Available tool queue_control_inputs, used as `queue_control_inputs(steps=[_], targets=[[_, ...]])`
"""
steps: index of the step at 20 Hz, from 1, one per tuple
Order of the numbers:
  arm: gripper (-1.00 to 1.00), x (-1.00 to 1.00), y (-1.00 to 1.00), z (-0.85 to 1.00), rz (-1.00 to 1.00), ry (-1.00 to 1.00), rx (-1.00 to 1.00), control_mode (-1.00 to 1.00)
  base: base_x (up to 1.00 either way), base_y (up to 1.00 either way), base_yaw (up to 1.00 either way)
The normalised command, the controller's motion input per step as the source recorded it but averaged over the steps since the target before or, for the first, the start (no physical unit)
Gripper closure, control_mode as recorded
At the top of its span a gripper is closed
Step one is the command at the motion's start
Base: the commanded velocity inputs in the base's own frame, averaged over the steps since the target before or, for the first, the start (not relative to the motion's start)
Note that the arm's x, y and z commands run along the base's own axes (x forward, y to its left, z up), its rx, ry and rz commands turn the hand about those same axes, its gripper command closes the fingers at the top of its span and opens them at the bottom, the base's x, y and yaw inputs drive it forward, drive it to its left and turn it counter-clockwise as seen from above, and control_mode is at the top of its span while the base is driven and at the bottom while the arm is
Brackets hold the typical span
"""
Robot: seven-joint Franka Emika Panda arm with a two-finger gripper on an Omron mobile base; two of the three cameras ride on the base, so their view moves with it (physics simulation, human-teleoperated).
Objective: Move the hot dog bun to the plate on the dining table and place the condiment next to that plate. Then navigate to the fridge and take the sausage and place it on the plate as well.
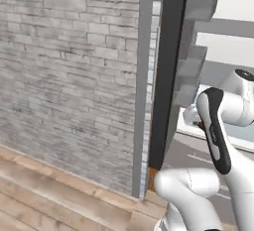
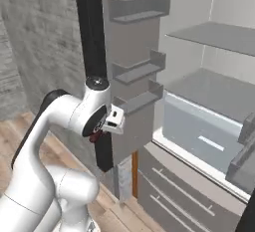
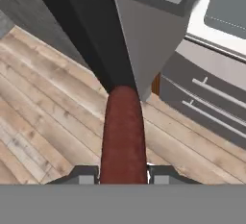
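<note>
Claw clamped on sausage

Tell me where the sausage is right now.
The sausage is clamped in the gripper, sticking out over the wooden floor in front of the open fridge, beside its door.

This is a home kitchen. A tall grey fridge stands open, its pale interior fitted with flat shelves and a clear crisper drawer low down. The open door carries grey storage racks on its inner face, stacked one above another. Below the cold compartment sit grey drawer fronts with long bar handles. Beside the fridge runs a grey brick wall, plain and unfurnished. The floor is laid in light wooden planks, as in a domestic room rather than a workshop or lab.
</note>
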Motion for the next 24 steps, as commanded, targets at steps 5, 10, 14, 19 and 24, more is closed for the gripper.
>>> queue_control_inputs(steps=[5, 10, 14, 19, 24], targets=[[1.00, 0.00, 0.00, 0.00, 0.00, 0.00, 0.00, 1.00, -0.29, 0.19, 0.90], [1.00, 0.00, 0.00, 0.00, 0.00, 0.00, 0.00, 1.00, -0.14, 0.64, 0.84], [1.00, 0.00, 0.00, 0.00, 0.00, 0.00, 0.00, 1.00, 0.07, 0.85, 0.69], [1.00, 0.00, 0.00, 0.00, 0.00, 0.00, 0.00, 1.00, 0.81, 0.83, 0.25], [1.00, 0.00, 0.00, 0.00, 0.00, 0.00, 0.00, 1.00, 1.00, 0.16, 0.01]])
